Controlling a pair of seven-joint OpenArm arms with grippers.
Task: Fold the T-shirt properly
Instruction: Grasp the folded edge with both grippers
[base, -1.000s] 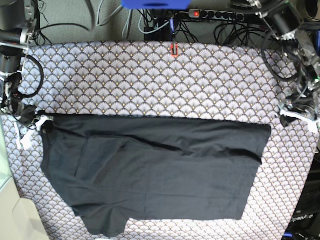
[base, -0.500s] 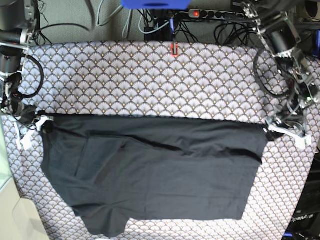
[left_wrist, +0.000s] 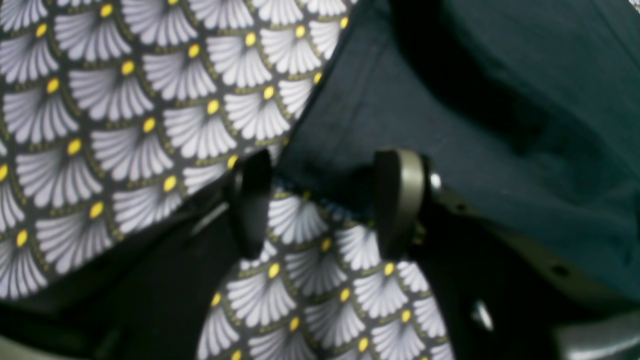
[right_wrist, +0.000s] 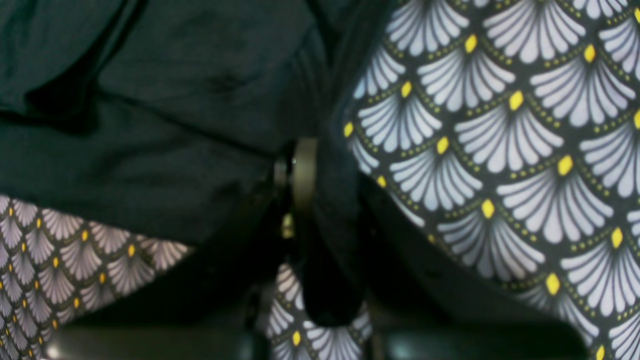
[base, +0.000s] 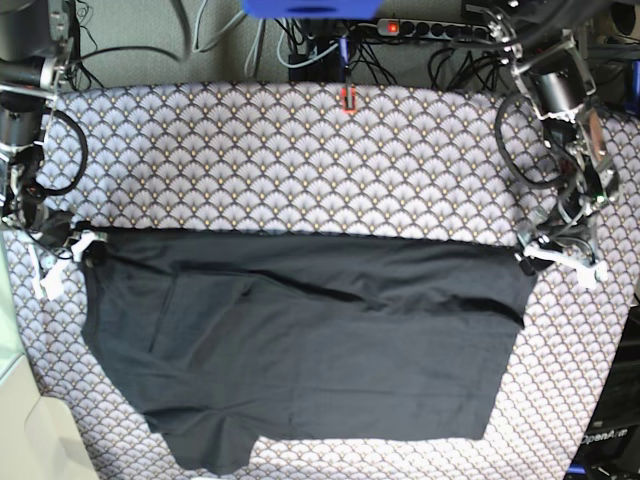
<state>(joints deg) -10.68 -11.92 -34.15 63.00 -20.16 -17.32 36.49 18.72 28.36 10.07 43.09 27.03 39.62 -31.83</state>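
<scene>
The plain black cloth T-shirt (base: 310, 345) lies long-axis sideways; its far corner is straddled by the open left gripper (left_wrist: 320, 200), while the opposite corner is pinched by the right gripper (right_wrist: 320, 200).

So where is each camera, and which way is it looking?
Base: up high, looking down on the T-shirt and tablecloth; both arms show.
Left wrist: on the left arm, looking down past the open left gripper at a shirt corner.
Right wrist: on the right arm, looking down at the right gripper pinching shirt cloth.
All three views share the shirt and tablecloth.
</scene>
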